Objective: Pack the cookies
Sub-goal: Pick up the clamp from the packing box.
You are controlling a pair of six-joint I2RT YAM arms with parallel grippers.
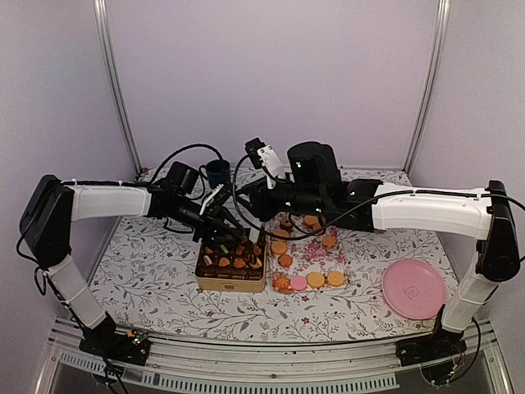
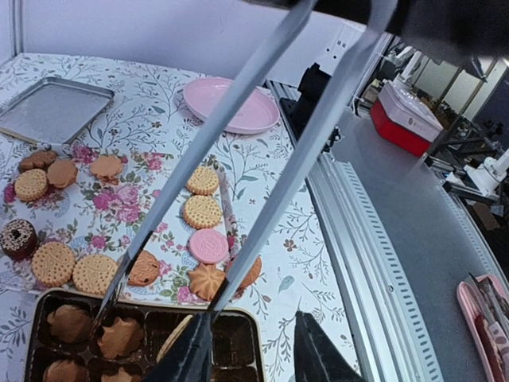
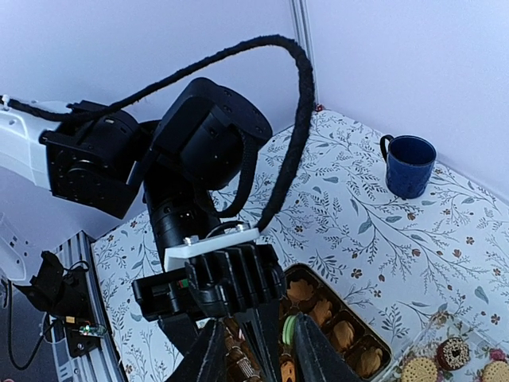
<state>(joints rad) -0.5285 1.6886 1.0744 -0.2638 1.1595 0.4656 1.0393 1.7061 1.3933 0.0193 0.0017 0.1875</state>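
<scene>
cookies (image 2: 203, 212) loose on floral desk (image 1: 156, 271) just right of box (image 1: 231, 285), more inside it. right jaws grip tongs (image 2: 241, 103) over the box; left jaws parted, empty, crowding it. pink plate (image 1: 414, 289) near right.

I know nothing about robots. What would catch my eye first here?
The left arm and right arm meet mid-table over a partly filled box. Right of it, loose cookies lie spread out, and a pink plate sits near the right arm's base.
</scene>
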